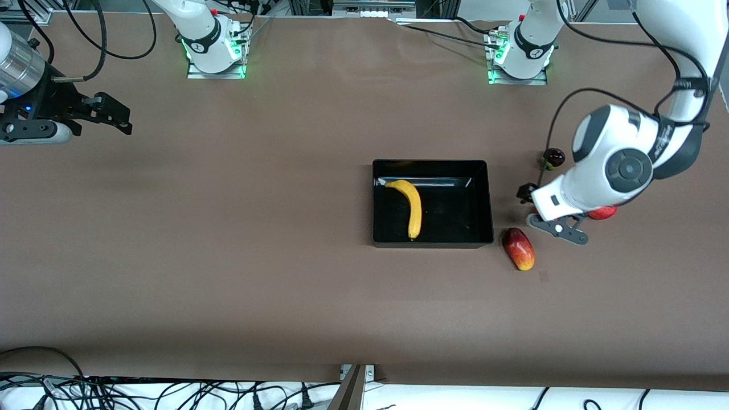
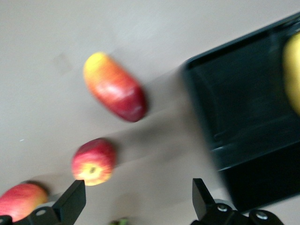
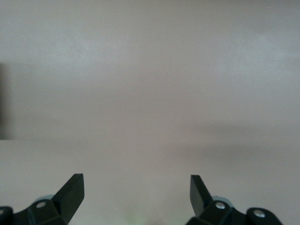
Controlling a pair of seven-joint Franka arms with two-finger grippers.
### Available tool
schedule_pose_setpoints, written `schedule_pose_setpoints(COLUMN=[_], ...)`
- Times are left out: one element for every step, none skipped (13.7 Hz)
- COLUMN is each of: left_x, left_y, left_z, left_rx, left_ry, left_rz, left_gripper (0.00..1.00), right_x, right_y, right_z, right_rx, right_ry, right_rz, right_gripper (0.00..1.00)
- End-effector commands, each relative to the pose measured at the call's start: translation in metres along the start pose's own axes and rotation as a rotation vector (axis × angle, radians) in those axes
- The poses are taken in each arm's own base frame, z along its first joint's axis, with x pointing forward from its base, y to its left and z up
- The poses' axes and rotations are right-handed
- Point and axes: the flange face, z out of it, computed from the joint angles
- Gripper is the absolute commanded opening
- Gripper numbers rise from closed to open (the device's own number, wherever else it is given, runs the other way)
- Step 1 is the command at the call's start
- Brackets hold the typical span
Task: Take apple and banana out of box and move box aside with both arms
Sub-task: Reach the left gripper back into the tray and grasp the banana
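1. Currently, the black tray (image 1: 433,242) sits on the brown table (image 1: 256,256) about midway between the edge by the robots' bases and the edge by the front camera, somewhat toward the left arm's end.
2. Inside the tray lies the banana (image 1: 414,208), along the wall on the right arm's side. Its curved end is by the corner nearest the bases, and its tip is close to the wall nearest the front camera.
3. The left gripper (image 2: 136,197) hangs well above the table just beside the tray, toward the left arm's end edge. Its fingers are spread wide apart and hold nothing.
4. The apple (image 2: 93,161) rests on the bare table outside the tray. In the left wrist view it lies close to one spread finger (image 2: 70,201) without touching it. In the front view the left arm covers it.
5. An oblong red-yellow fruit (image 1: 518,249) lies just off the tray's corner nearest the front camera on the left arm's side, apart from the apple.
6. Another red fruit (image 1: 602,213) peeks out from under the left arm, closer to the left arm's end edge.
7. A dark purple fruit (image 1: 553,156) sits farther from the front camera than the other loose fruits.
8. The right gripper (image 3: 136,187) waits above bare table by the right arm's end edge, well apart from the tray. Its fingers are parted and it carries nothing.
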Motion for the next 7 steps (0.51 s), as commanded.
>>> schedule_pose_setpoints(left_x=[0.013,0.018,0.022,0.027,0.033,0.037,0.04], left_y=[0.062,0.096,0.124,0.155,0.178,0.201,0.218], left_z=[-0.001,0.009,0.018,0.028,0.046,0.065,0.082], left_rx=[-0.05,-0.049,-0.048,-0.065,-0.086,-0.093,-0.087], left_ry=[-0.016,-0.024,-0.019,0.008,0.02,0.033,0.054], left_rz=[-0.086,-0.124,-0.175,-0.221,-0.264,-0.29,-0.314], left_gripper=[1.0,1.0,1.0,1.0,1.0,1.0,1.0], right_x=[0.001,0.001,0.001,0.001,0.001,0.001,0.002], right_y=[0.002,0.001,0.002,0.002,0.001,0.003,0.003], right_z=[-0.004,-0.004,-0.004,-0.004,-0.004,-0.004,-0.004], right_rx=[-0.004,-0.004,-0.004,-0.004,-0.004,-0.004,-0.004], right_ry=[0.0,0.0,0.0,0.0,0.0,0.001,0.003], right_rz=[0.01,0.007,0.01,0.01,0.009,0.01,0.01], right_gripper=[1.0,1.0,1.0,1.0,1.0,1.0,1.0])
